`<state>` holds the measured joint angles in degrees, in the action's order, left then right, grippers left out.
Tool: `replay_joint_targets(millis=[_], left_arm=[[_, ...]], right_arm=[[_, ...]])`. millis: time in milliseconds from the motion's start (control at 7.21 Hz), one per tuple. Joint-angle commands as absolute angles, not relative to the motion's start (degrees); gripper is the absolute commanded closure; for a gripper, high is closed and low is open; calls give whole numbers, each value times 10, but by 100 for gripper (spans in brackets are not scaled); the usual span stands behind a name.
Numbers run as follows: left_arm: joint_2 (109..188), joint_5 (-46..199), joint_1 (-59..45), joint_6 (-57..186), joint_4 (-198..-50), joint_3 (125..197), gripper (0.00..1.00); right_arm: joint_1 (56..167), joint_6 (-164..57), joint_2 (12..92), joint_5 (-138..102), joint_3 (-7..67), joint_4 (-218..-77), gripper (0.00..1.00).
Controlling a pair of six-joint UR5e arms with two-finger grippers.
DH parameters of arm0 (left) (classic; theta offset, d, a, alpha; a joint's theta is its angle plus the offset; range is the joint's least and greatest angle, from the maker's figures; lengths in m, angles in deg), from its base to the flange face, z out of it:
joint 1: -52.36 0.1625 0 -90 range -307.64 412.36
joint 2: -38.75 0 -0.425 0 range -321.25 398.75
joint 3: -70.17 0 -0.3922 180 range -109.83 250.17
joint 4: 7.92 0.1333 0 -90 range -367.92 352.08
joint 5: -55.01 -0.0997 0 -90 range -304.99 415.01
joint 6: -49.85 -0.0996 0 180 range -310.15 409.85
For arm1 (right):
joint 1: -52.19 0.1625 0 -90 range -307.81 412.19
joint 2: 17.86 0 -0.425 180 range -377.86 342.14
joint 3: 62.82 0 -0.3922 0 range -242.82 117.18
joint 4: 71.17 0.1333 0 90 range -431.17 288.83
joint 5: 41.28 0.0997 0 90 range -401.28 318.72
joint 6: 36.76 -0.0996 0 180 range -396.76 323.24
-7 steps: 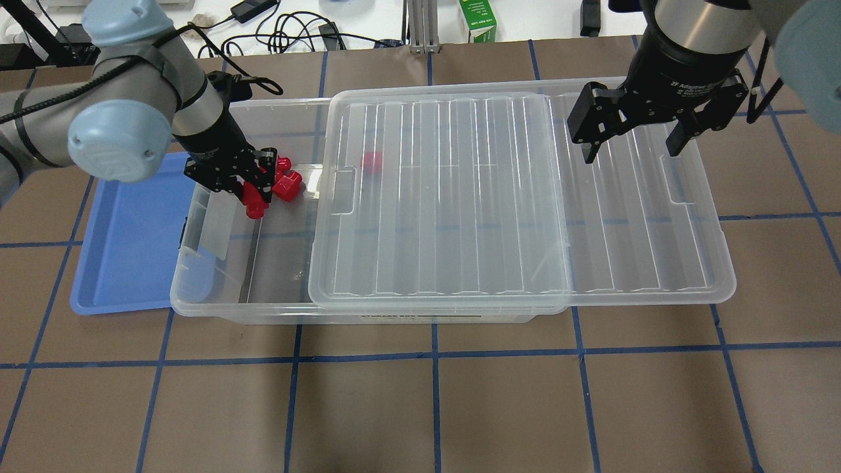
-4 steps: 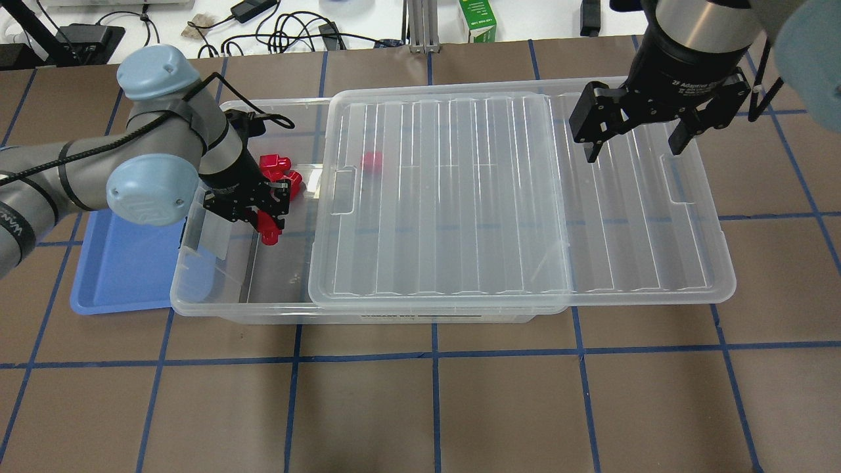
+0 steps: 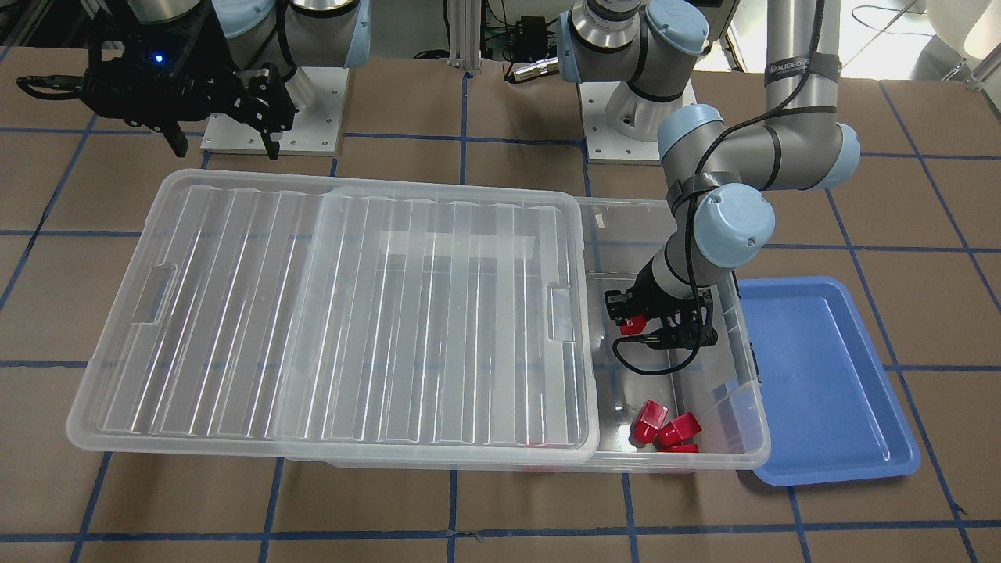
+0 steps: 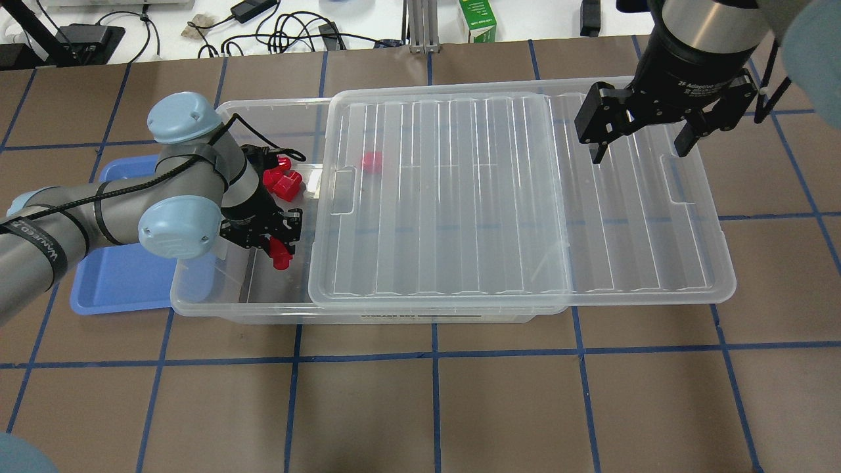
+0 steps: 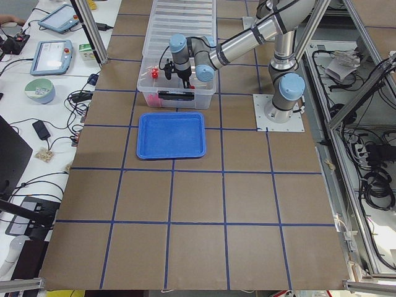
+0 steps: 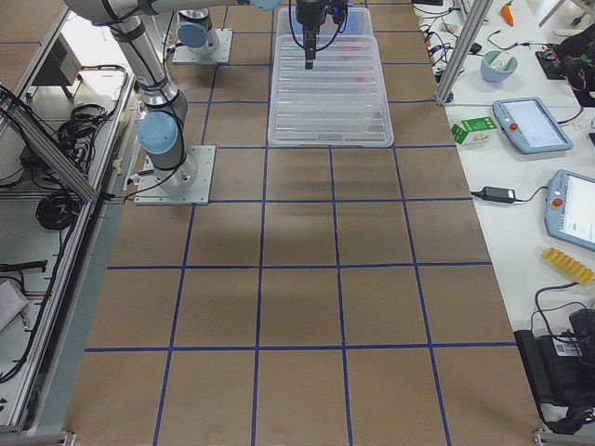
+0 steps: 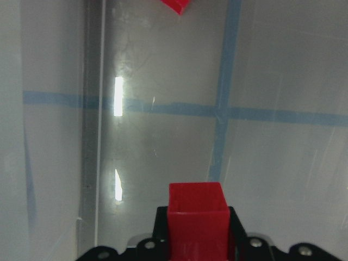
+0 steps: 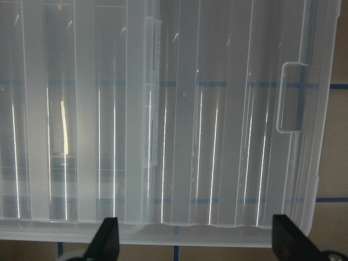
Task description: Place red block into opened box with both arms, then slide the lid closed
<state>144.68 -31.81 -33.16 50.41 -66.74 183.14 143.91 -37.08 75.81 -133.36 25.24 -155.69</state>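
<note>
The red block [image 4: 281, 255] is pinched in my left gripper [image 4: 276, 244], which is shut on it just above the floor of the box [image 4: 217, 303], in the uncovered left end. The left wrist view shows the red block [image 7: 197, 216] square between the fingers. The front view has that gripper [image 3: 635, 319] near the lid's edge. The lid [image 4: 499, 197] is slid to the right and overhangs the box's right end. My right gripper [image 4: 638, 150] hangs open above the lid's far right part, holding nothing, and its fingers [image 8: 106, 242] frame the ribbed sheet.
A cluster of other red pieces [image 4: 282, 179] lies in the box's far left corner, and one more [image 4: 372, 161] shows through the lid. A blue tray [image 4: 121, 276] sits against the box's left side. Cables and a green carton [image 4: 477, 20] lie beyond the table's far edge.
My left gripper has carried the red block from beside the red cluster toward the near side of the box. The right gripper has hardly shifted and stays open.
</note>
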Motion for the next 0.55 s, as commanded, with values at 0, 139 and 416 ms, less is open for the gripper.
replay_joint_targets(millis=[0, 139, 416], left_arm=[[1464, -319, -330, 504, -646, 1838, 100], [1470, -319, -330, 506, -646, 1838, 23], [1448, -314, -328, 505, -647, 1808, 0]], right_arm=[[1438, -371, 759, -1330, 254, -1556, 0], [1436, -373, 757, -1330, 253, -1556, 0], [1439, -377, 757, -1329, 251, -1564, 0]])
